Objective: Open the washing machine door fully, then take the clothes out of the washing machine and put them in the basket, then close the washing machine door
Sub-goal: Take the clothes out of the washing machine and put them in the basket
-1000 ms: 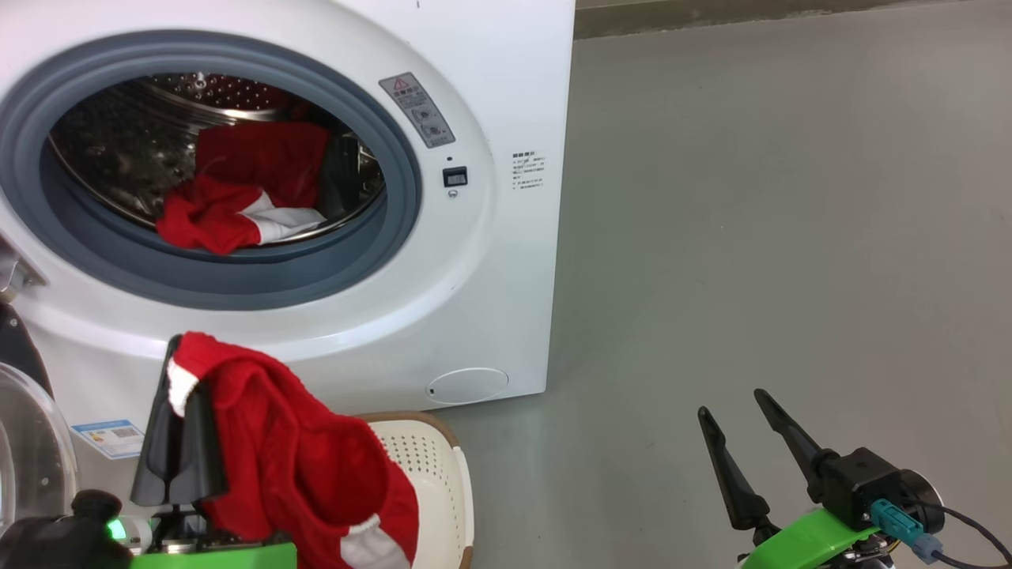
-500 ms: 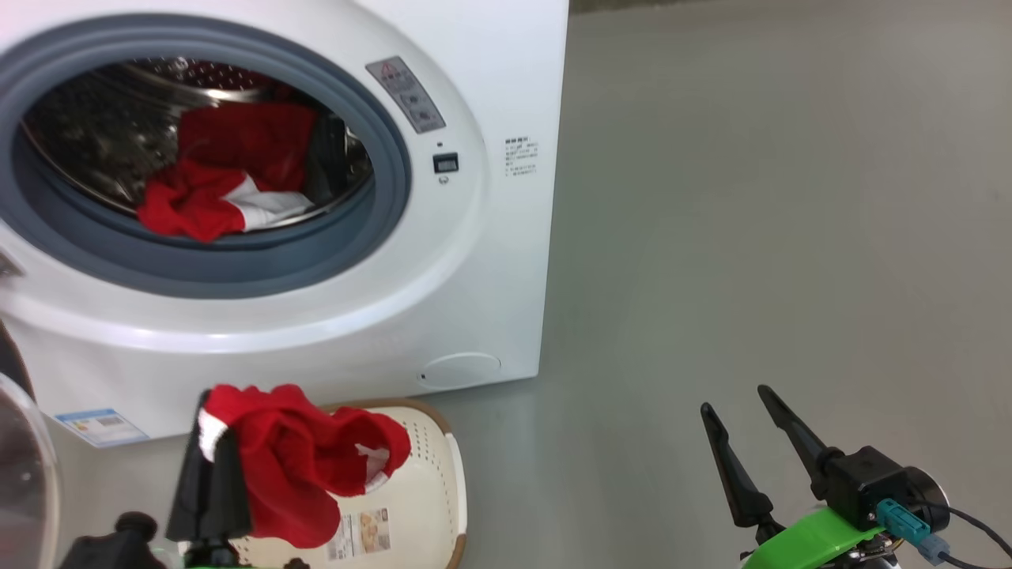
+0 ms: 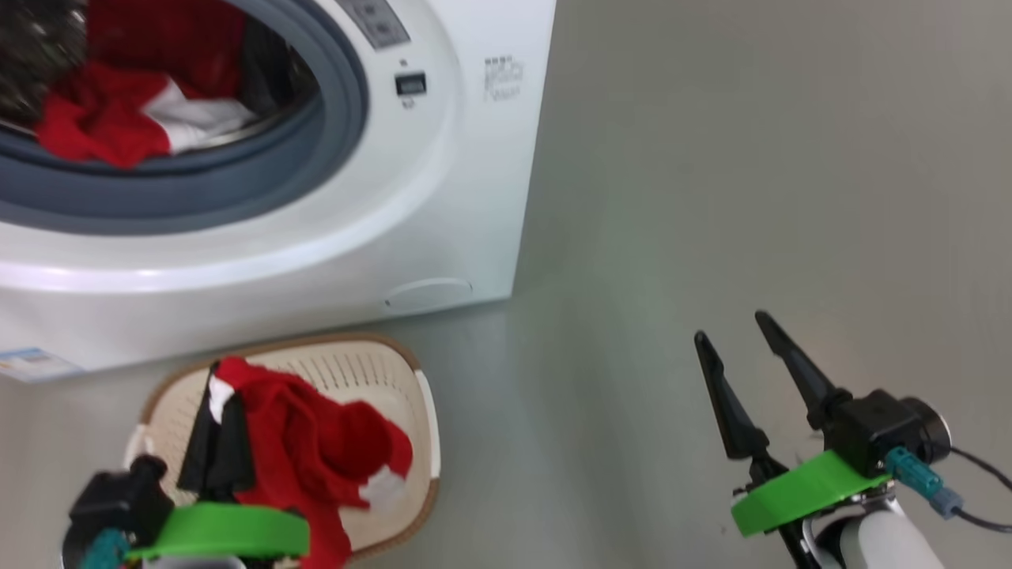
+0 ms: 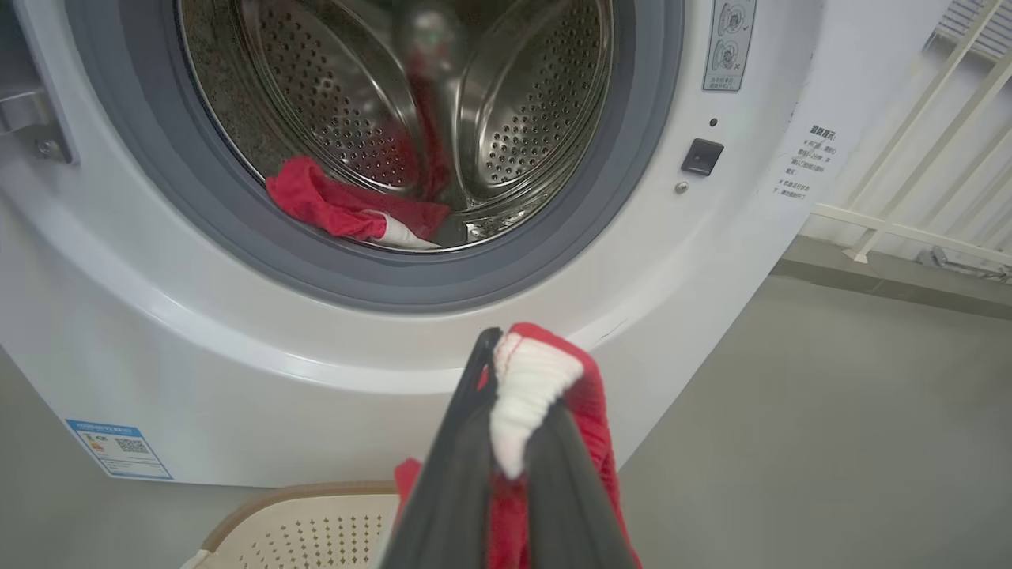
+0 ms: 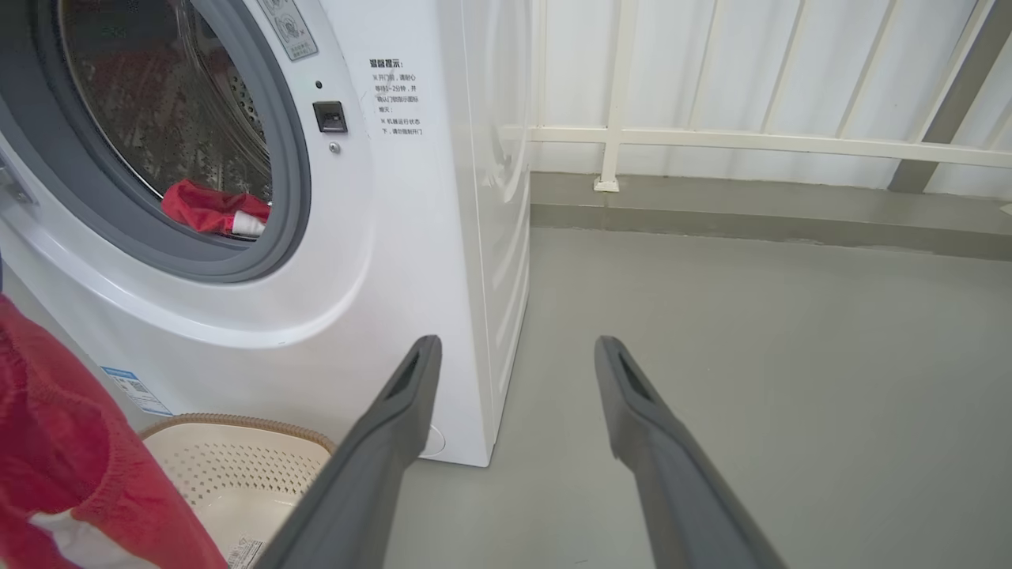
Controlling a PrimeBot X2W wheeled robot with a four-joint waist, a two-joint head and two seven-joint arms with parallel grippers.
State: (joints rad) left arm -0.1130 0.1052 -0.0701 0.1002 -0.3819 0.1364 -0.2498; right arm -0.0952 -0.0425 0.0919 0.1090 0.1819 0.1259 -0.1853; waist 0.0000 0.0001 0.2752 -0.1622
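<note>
A red garment (image 3: pixel 316 454) with white cuffs hangs from the left gripper (image 3: pixel 217 395), whose two dark fingers are pinched tight on one cuff, directly above the basket (image 3: pixel 364 371); the lower folds drape into the cream tub, though whether they reach its bottom cannot be told; the basket sits on the grey floor (image 3: pixel 711 158) just in front of the washing machine (image 3: pixel 443 182), below the mouth of the drum (image 4: pixel 506 118); a second garment (image 3: pixel 103 118), red and white, lies at the front of the drum against the grey gasket (image 3: pixel 237 190); the right gripper (image 3: pixel 731 325) hovers well apart to the right over bare floor, jaws spread wide and holding nothing. The step in hand appears to be the drop; it would likely go best if the left arm lowers until most of the fabric lies inside the rim before the fingers part, since a knit cuff may snag on a fingertip and a trailing fold could slide over the near edge; a short lift straight up afterwards should free it cleanly.
</note>
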